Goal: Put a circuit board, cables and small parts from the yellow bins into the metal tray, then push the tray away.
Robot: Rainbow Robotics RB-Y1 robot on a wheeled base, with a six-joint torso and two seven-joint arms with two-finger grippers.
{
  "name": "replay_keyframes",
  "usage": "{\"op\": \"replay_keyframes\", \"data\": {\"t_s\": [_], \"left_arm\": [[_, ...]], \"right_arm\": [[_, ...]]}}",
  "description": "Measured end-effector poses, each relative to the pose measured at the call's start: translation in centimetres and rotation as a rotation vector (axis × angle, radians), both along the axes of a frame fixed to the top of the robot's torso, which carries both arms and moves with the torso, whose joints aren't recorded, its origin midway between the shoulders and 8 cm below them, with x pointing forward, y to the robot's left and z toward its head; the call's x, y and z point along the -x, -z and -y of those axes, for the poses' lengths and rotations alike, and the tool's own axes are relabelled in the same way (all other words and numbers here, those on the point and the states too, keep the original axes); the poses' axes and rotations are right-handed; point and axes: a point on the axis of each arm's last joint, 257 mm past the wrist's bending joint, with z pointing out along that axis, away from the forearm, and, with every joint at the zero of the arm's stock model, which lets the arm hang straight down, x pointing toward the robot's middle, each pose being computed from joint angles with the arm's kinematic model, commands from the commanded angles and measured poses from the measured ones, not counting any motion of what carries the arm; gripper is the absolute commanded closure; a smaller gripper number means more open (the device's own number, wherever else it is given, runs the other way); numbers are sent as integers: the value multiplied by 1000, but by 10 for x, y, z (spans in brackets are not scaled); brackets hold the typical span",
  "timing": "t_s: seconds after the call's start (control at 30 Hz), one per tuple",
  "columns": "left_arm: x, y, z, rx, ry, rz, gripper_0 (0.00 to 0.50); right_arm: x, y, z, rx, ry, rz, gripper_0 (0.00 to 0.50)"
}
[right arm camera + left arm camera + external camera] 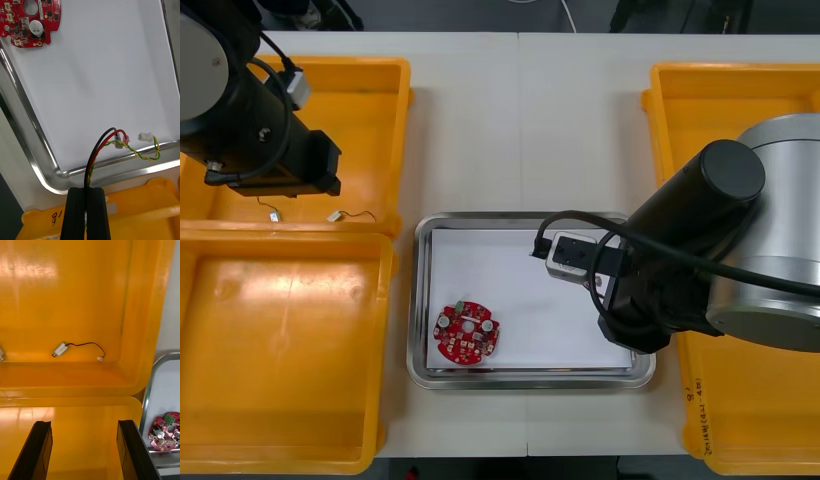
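Right claw (88, 192): clamped on red and yellow cable (120, 141), its loose end dangling ahead, just inside metal tray (112, 165) rim.
Left claw (83, 423): spread wide, empty, over yellow bin (75, 296).

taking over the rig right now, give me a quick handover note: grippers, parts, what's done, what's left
Right gripper: shut on the red and yellow cable, over the metal tray, near its corner by the right bins.
Left gripper: open and empty, over the left yellow bins.
Done: the circuit board lies in the tray.
Left: release the cable into the tray, fetch small metal parts from the far left bin, then push the tray away.
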Motion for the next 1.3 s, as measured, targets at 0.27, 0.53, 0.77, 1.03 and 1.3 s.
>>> {"op": "replay_keyframes", "data": {"t_s": [0.27,0.53,0.77,1.03,1.3], "left_arm": [[-9,-3,-40,19,-115,-20,0],[-19,-4,-74,-2,-207,-16,0],[-30,0,-96,-21,-183,-8,0],[-51,5,-109,8,-210,32,0],[-58,21,-123,41,-261,13,0]], "right_arm": [[-4,23,-13,58,-175,3,500],[-8,49,-25,77,-294,-31,500],[-27,64,-34,69,-317,17,500],[-31,87,-36,112,-337,47,500],[-18,103,-31,109,-327,6,500]]}}
